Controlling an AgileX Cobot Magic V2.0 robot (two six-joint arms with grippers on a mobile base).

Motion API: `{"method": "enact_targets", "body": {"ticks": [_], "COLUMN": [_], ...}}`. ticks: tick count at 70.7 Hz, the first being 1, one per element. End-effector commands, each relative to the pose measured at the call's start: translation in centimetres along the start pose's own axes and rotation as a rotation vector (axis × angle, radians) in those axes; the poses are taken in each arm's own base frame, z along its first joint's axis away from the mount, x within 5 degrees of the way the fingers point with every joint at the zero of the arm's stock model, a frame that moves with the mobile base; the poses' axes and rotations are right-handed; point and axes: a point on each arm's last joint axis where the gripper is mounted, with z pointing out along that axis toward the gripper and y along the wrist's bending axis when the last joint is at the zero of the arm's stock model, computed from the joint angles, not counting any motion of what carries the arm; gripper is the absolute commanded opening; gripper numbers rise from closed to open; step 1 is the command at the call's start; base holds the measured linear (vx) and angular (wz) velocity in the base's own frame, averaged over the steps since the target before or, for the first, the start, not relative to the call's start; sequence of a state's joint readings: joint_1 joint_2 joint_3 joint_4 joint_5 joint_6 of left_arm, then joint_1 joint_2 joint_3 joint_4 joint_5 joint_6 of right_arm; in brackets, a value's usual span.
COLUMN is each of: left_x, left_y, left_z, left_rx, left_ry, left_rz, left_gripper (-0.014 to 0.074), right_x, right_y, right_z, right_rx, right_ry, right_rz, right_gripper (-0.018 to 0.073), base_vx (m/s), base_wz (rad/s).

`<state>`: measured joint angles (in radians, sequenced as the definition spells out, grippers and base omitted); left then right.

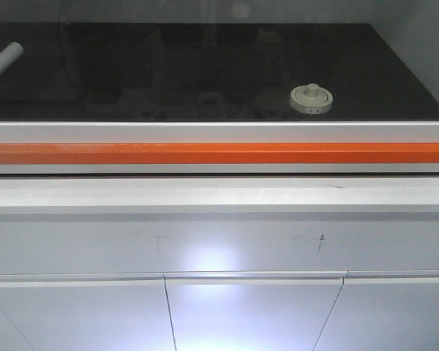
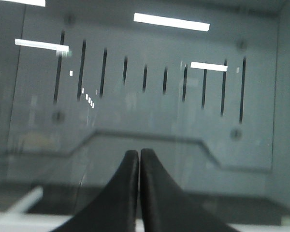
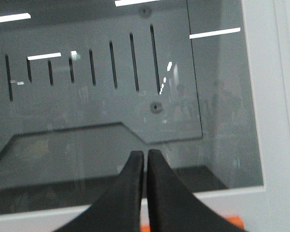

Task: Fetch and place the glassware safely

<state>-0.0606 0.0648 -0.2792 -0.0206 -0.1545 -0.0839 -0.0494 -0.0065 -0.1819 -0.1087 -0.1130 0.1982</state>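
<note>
i see a cream-white jar lid [image 1: 311,99], a glossy black worktop [image 1: 168,73], an orange stripe [image 1: 219,153] along the pale grey sill [image 1: 219,194], and white cabinet doors [image 1: 249,314]. the back panel [image 2: 150,121] is grey with dark vertical slots [image 2: 81,70]. left gripper [image 2: 138,154] and right gripper [image 3: 145,155] are black.

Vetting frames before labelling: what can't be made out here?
- Front view: jar, glass body lost against the dark surface; only the lid shows.
- Front view: white tube cut off by the left edge.
- Wrist views: jar absent; left gripper and right gripper cut off at the bottom edge.
- Left wrist view: blurred back panel.
</note>
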Motion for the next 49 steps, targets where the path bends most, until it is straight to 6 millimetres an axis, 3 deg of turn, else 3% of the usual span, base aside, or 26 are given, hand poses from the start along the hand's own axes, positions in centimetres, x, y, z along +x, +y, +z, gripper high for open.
{"method": "enact_targets", "body": {"ticks": [1, 4, 11, 20, 34, 49], "left_x": [-4.4, -6.1, -7.9, -7.3, -4.1, -1.4], "left_y": [-0.5, -0.7, -0.9, -0.8, -0.5, -0.3], "left_z": [2.3, 3.4, 6.4, 10.6, 14.5, 16.4], "left_rx": [0.009, 0.010, 0.006, -0.002, -0.015, -0.026], "left_ry": [-0.050, -0.050, -0.018, 0.063, 0.166, 0.272], "left_rz": [-0.017, -0.017, -0.017, -0.013, -0.012, -0.012], "left_gripper": [-0.0007, -0.0007, -0.0007, -0.0007, -0.0007, -0.0007], "right_x": [-5.0, -6.2, -8.5, -9.4, -6.8, -3.9], "right_y": [0.4, 0.5, 0.6, 0.7, 0.4, 0.2], "right_z": [0.7, 1.3, 3.3, 7.1, 12.6, 15.4], "right_rx": [-0.003, 0.001, 0.006, 0.015, 0.012, 0.015], "right_ry": [-0.094, -0.088, -0.062, 0.022, 0.133, 0.223], "right_rz": [-0.006, -0.006, -0.006, -0.026, -0.023, -0.012], "right_gripper": [-0.0003, -0.0003, -0.0003, -0.0003, -0.0003, -0.0003], "base_vx": [0.00, 0.00, 0.00, 0.00, 0.00, 0.00], "base_wz": [0.00, 0.00, 0.00, 0.00, 0.00, 0.00]}}
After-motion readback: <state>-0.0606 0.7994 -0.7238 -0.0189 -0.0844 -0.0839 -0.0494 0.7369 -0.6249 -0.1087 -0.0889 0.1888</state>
